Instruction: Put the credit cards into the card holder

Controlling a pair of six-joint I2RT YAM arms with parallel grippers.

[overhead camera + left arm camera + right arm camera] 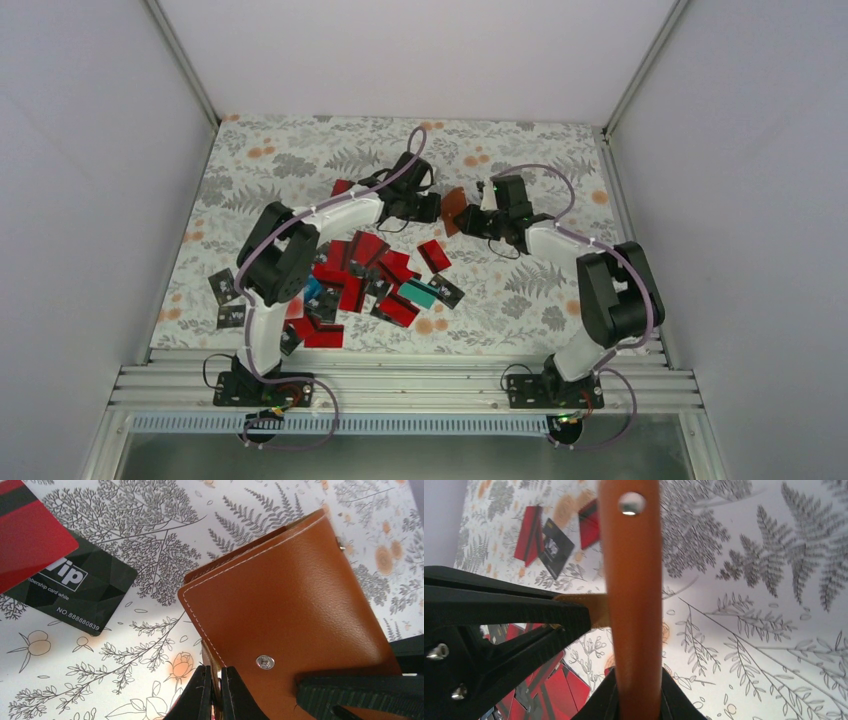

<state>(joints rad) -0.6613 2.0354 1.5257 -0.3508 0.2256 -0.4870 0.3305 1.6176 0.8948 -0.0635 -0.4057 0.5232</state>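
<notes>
Above the floral table (540,290), left gripper (216,692) and right gripper (634,700) each clamp a flap of the brown leather folding card holder (453,210); opening it looks the step in hand; next, draw flaps apart.

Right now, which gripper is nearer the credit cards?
Left. The left gripper clamps the card holder on the side facing the credit cards; the right gripper clamps its far side.

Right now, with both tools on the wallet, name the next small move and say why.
Probably ease the two tools apart to spread the wallet open. The left tool pinches an inner flap edge, the right tool the outer flap with the snap, and the wallet looks nearly shut, so no pocket is exposed for the cards yet.
</notes>
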